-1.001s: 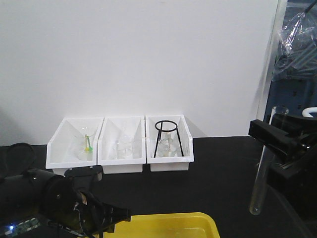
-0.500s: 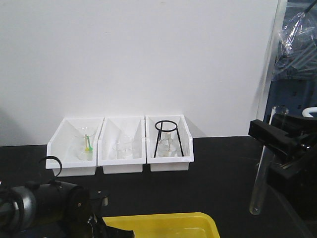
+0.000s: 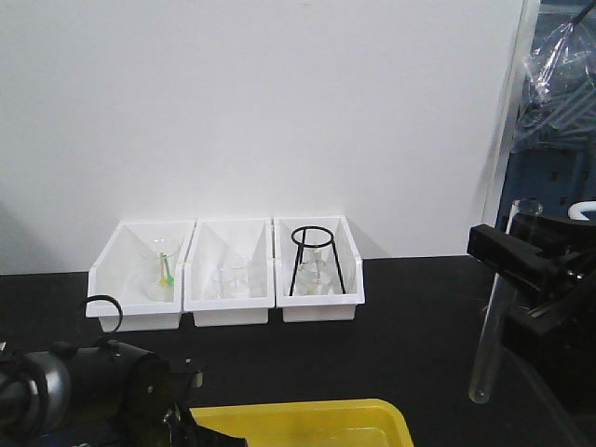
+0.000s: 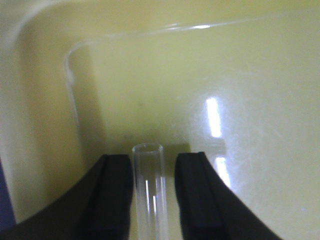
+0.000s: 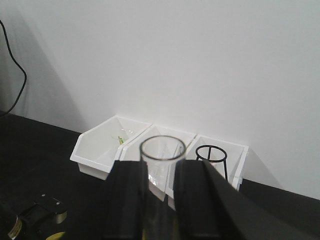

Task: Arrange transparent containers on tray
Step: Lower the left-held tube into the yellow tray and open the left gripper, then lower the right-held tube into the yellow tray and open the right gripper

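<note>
left arm (image 3: 93,391): black, rounded housing | black cable loop (image 3: 104,297) | right gripper (image 5: 161,172): black blocky fingers (image 5: 130,200)

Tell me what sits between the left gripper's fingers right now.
A clear test tube, over the yellow tray's floor; the left wrist view shows it.

Glossy yellow plastic tray (image 4: 250,75); clear smooth glass test tube (image 4: 148,200).

Black tabletop (image 3: 410,326), three white bins (image 3: 230,317) side by side at the back, yellow tray (image 3: 317,408) near the front
</note>
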`<state>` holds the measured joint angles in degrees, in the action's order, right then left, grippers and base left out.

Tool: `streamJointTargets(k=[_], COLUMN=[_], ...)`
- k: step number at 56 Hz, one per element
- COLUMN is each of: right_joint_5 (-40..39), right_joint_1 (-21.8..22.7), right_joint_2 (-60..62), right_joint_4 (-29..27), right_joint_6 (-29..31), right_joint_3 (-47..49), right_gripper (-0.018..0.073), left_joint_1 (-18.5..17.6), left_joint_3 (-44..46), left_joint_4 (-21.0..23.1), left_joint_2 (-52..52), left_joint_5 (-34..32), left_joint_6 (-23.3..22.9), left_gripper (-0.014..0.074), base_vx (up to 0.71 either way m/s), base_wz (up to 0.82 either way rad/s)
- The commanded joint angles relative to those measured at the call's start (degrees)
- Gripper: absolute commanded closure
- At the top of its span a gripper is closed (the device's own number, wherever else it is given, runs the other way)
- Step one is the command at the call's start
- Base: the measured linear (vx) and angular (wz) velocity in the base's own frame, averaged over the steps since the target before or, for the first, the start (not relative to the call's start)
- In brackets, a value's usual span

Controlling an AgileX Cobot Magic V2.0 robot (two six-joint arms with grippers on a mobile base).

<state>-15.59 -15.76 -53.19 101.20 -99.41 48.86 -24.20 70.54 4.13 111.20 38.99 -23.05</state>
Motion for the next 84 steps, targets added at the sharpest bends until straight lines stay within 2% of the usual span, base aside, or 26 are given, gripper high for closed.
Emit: streamJointTargets(k=[1, 12, 19, 26, 38, 46, 51, 60, 75, 84], right_joint_5=[1.3, 1.3, 1.3, 1.2, -4.5, -12.0, -17.3, -23.6, -28.8, -27.2], right_joint_1=[0.3, 0.3, 0.3, 0.3, 0.3, 0.3, 0.3, 0.3, 0.3, 0.3], right_joint_2=[0.6, 0.6, 0.4, -1.6, -10.0, -18.4, -24.3, -34.0, -46.3, -52.9], right_joint_4=[1.6, 1.6, 1.5, 1.5, 1.5, 1.5, 1.3, -1.0, -1.6, -1.9], right_joint_6=[0.0, -0.9, -3.8, -7.9, -16.9, -22.3, -22.5, -22.5, -22.5, -22.5], right_joint_3=[1.7, 1.7, 1.7, 1.7, 1.7, 2.0, 3.3, 7.9, 15.3, 17.0], right_gripper=[0.0571, 0.0571, 0.0571, 0.0571, 0.0571, 0.0571, 0.0571, 0.0571, 0.0571, 0.0571], left_joint_1=[-0.1, -0.1, -0.3, -0.3, -0.4, -0.3, -0.3, -0.3, -0.3, -0.3], left_joint_3=[1.8, 1.8, 1.8, 1.8, 1.8, 1.8, 1.8, 1.8, 1.8, 1.8], left_joint_4=[-1.1, -1.1, -1.0, 1.0, 5.2, 5.4, 5.4, 5.4, 5.2, 5.4], left_joint_2=[-3.1, -5.4, -9.6, -16.2, -30.8, -39.7, -44.1, -48.9, -49.8, -49.9], left_joint_5=[-2.4, -3.8, -6.1, -9.6, -13.2, -14.9, -14.6, -13.8, -10.8, -10.8], left_joint_6=[-1.1, -1.2, -0.7, 1.0, 9.7, 16.2, 18.4, 18.4, 18.4, 18.4], left_gripper=[0.0177, 0.0167, 0.0168, 0.0169, 0.0169, 0.0169, 0.0169, 0.0169, 0.0169, 0.0169], base_vx=[0.00, 0.00, 0.00, 0.00, 0.00, 0.00, 0.00, 0.00, 0.00, 0.00], base_wz=[0.00, 0.00, 0.00, 0.00, 0.00, 0.00, 0.00, 0.00, 0.00, 0.00])
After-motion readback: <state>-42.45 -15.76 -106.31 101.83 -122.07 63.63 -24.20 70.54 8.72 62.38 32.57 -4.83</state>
